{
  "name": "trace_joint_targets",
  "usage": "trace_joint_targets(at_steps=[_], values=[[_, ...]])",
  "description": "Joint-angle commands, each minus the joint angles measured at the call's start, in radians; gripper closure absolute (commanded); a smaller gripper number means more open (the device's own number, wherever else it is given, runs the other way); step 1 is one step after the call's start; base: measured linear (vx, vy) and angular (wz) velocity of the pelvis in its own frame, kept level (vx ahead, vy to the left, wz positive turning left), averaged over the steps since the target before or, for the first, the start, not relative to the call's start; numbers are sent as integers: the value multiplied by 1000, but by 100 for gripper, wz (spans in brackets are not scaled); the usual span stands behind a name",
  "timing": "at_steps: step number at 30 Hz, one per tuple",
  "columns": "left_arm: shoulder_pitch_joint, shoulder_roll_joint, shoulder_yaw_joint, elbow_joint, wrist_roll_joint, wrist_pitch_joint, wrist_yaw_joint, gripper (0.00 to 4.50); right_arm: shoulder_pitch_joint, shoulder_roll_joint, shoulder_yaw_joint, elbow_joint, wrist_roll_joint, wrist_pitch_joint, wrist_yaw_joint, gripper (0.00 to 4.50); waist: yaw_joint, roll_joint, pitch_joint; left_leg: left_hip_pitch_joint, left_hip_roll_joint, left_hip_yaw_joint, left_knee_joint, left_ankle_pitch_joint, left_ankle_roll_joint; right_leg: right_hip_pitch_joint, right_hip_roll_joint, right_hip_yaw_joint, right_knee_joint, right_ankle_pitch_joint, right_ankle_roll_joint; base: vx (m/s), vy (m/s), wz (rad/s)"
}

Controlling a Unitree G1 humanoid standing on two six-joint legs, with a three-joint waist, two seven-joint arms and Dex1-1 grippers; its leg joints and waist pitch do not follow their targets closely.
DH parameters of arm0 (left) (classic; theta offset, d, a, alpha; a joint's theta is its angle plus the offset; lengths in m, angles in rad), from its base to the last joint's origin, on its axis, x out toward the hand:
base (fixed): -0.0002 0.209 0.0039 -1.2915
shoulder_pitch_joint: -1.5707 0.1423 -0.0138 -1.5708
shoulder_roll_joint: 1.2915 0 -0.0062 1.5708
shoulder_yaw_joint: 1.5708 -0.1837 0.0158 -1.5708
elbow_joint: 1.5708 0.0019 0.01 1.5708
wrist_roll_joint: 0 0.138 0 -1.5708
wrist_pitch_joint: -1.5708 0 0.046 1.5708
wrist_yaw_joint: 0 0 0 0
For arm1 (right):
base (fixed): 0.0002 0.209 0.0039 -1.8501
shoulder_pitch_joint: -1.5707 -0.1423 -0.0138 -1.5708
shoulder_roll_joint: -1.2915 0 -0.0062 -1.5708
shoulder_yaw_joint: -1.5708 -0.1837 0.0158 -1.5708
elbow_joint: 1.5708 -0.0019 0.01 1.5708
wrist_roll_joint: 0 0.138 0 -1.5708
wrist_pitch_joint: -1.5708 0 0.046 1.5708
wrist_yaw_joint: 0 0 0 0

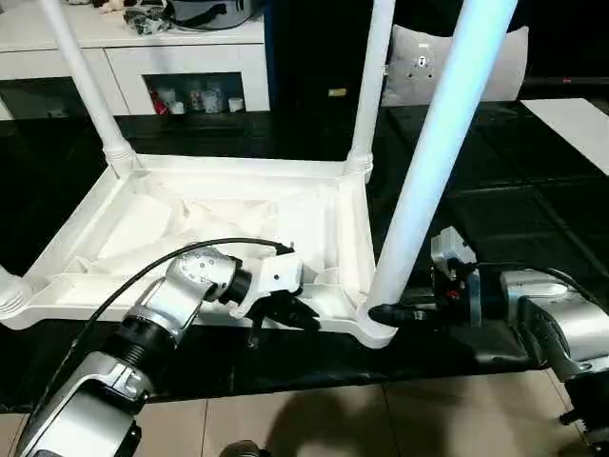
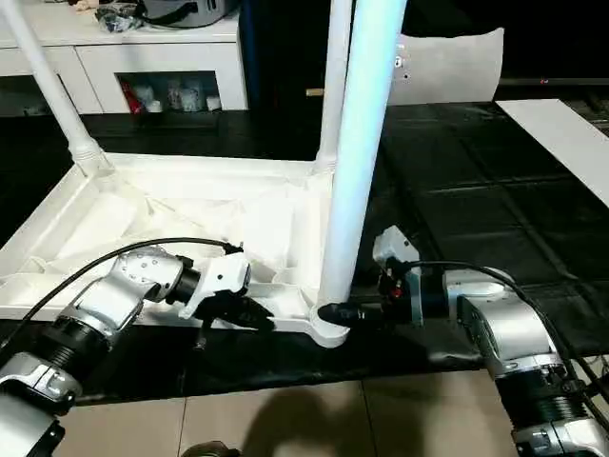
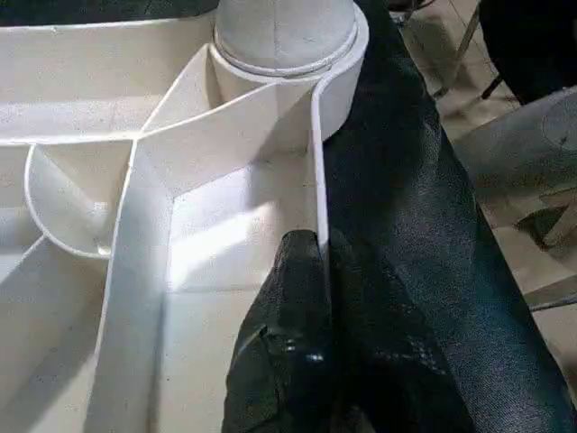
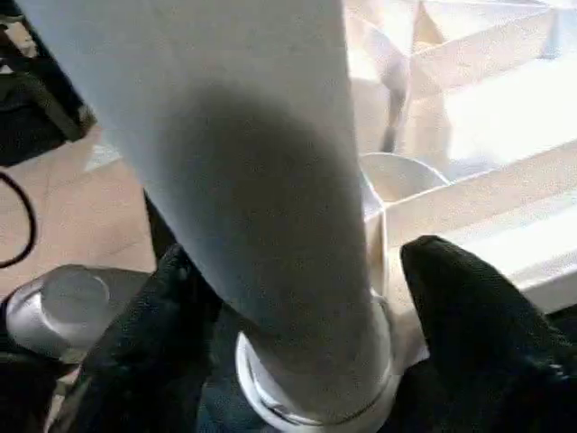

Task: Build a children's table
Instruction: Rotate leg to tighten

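1. White ribbed plastic tabletop (image 1: 219, 219) lies upside down; my left gripper (image 3: 315, 271) pinches its near rim.
2. My right gripper (image 4: 297, 316), fingers spread, straddles the upright white tubular leg (image 1: 428, 181) at its corner socket (image 1: 376, 324).

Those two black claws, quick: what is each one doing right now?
Left gripper: closed, pinching the tabletop's rim.
Right gripper: fingers either side of the near leg at its base; whether it grips cannot be told.

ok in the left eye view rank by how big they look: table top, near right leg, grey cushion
1. table top
2. near right leg, though nearness to the camera enlarges it
3. grey cushion, farthest back and partly hidden
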Motion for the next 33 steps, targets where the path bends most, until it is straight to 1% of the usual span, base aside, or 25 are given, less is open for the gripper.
trace_joint_targets(at_steps=[1, 2, 3, 4, 7, 9, 12, 14, 15, 17, 19, 20, 21, 22, 23, 24, 25, 26, 27, 28, 29, 30, 31, 32, 33], values=[[-30, 5, -18, -3, 5, -22, -35, 450, 7, -13, 9, -41, 19, 17, 19, 146, -3, -17, -75, 17, 43, -9, -69, -206, 55, 51, -66, 48, -70, -303, -184, 0, 0, 0], [-29, 6, -17, -4, 5, -21, -37, 450, 10, -14, 11, -47, 23, 25, 26, 146, -3, -17, -74, 18, 42, -9, -69, -209, 55, 51, -66, 48, -72, -315, -179, 0, 0, 0], [-27, 6, -15, -6, 3, -18, -40, 450, 12, -15, 14, -50, 28, 32, 31, 156, -2, -17, -75, 17, 43, -9, -70, -211, 56, 52, -66, 48, -72, -322, -174, 0, 0, 0], [-26, 7, -13, -7, 1, -17, -41, 450, 13, -16, 15, -51, 33, 38, 35, 179, -2, -16, -75, 18, 43, -10, -70, -213, 55, 51, -67, 48, -73, -331, -172, 0, 0, 0], [-21, 4, -8, -8, -4, -11, -37, 450, 19, -10, 12, -59, 49, 52, 35, 195, -1, -14, -74, 19, 43, -10, -70, -216, 51, 50, -66, 48, -75, -338, -171, 0, 0, 0], [-18, -2, -2, -11, -10, 7, -25, 450, 25, -4, 8, -67, 55, 55, 30, 220, 0, -13, -74, 20, 44, -10, -71, -222, 47, 49, -66, 48, -74, -335, -173, 0, 0, 0], [-11, -19, 7, -24, -16, 40, 4, 450, 36, 21, -6, -77, 73, 71, 8, 233, 2, -14, -74, 21, 43, -10, -71, -228, 41, 49, -66, 48, -75, -338, -174, 0, 0, 0], [-7, -26, 12, -33, -21, 52, 15, 450, 38, 35, -9, -77, 76, 75, -9, 239, 0, -13, -72, 20, 43, -11, -73, -236, 39, 49, -66, 48, -76, -345, -172, 0, 0, 0], [-3, -38, 21, -46, -29, 86, 32, 450, 20, 75, -13, -28, 68, 75, -53, 240, -3, -13, -73, 20, 43, -11, -73, -245, 35, 49, -68, 48, -76, -357, -173, 0, 0, 0], [-1, -48, 29, -53, -32, 107, 51, 450, 4, 107, -17, 16, 54, 71, -99, 240, -10, -12, -69, 21, 39, -12, -74, -269, 27, 47, -68, 44, -83, -407, -164, 0, 0, 0], [-1, -63, 40, -56, -34, 143, 90, 450, -2, 132, -23, 42, 25, 70, -174, 241, -18, -13, -64, 24, 36, -14, -76, -296, 15, 46, -68, 41, -92, -477, -141, 0, 0, 0], [-5, -80, 53, -52, -30, 165, 137, 450, -9, 153, -29, 63, -7, 68, -253, 241, -25, -14, -63, 27, 34, -16, -76, -311, 9, 46, -67, 39, -98, -513, -122, 0, 0, 0], [-8, -92, 62, -50, -27, 180, 170, 450, -12, 168, -35, 77, -30, 67, -308, 242, -37, -14, -59, 28, 33, -17, -77, -328, -2, 42, -66, 37, -102, -545, -108, 0, 0, 0], [-10, -106, 69, -50, -25, 196, 200, 450, -16, 186, -48, 88, -43, 78, -366, 243, -46, -18, -59, 27, 29, -20, -77, -340, -4, 47, -67, 32, -107, -578, -91, 0, 0, 0], [-15, -130, 82, -47, -22, 223, 252, 450, -25, 219, -72, 100, -57, 99, -454, 243, -52, -17, -58, 24, 29, -21, -79, -340, -5, 49, -67, 31, -107, -584, -85, 0, 0, 0], [-21, -157, 94, -43, -17, 251, 306, 450, -36, 258, -98, 104, -71, 123, -553, 246, -61, -17, -60, 22, 27, -22, -78, -332, -9, 50, -66, 31, -108, -578, -81, 0, 0, 0], [-23, -165, 97, -40, -16, 259, 324, 450, -39, 270, -106, 104, -77, 129, -586, 246, -71, -15, -62, 20, 27, -23, -80, -325, -11, 49, -64, 30, -106, -562, -85, 0, 0, 0], [-27, -178, 103, -39, -12, 272, 350, 450, -44, 290, -117, 103, -89, 135, -634, 246, -74, -17, -63, 19, 25, -23, -78, -323, -10, 51, -63, 29, -107, -557, -82, 0, 0, 0], [-37, -204, 117, -27, -9, 292, 401, 450, -58, 323, -132, 112, -108, 137, -713, 248, -82, -19, -63, 22, 22, -19, -76, -319, 4, 46, -62, 32, -110, -548, -84, 0, 0, 0], [-46, -229, 127, -18, -5, 304, 446, 450, -75, 352, -143, 132, -129, 121, -788, 248, -87, -21, -62, 20, 22, -17, -75, -311, 5, 45, -61, 33, -109, -542, -87, 0, 0, 0], [-53, -249, 136, -9, -4, 309, 481, 450, -90, 375, -155, 156, -139, 100, -843, 248, -89, -18, -63, 23, 20, -17, -73, -311, 5, 41, -60, 32, -108, -545, -92, 0, 0, 0], [-60, -269, 146, -2, -6, 312, 515, 450, -103, 397, -172, 176, -136, 86, -886, 248, -92, -21, -65, 23, 17, -16, -71, -302, 3, 43, -61, 30, -111, -553, -87, 0, 0, 0], [-61, -275, 150, 0, -6, 313, 525, 450, -107, 404, -178, 183, -132, 81, -898, 248, -92, -20, -65, 22, 17, -17, -72, -296, 5, 44, -61, 30, -111, -551, -86, 0, 0, 0], [-65, -285, 152, 0, -5, 315, 542, 450, -110, 414, -182, 184, -127, 65, -903, 215, -91, -19, -65, 21, 17, -16, -72, -290, 13, 44, -60, 31, -112, -541, -82, 0, 0, 0], [-66, -290, 150, -2, 0, 315, 550, 450, -109, 419, -182, 175, -122, 54, -894, 195, -90, -22, -66, 20, 20, -15, -73, -282, 23, 45, -60, 33, -110, -518, -84, 0, 0, 0]])
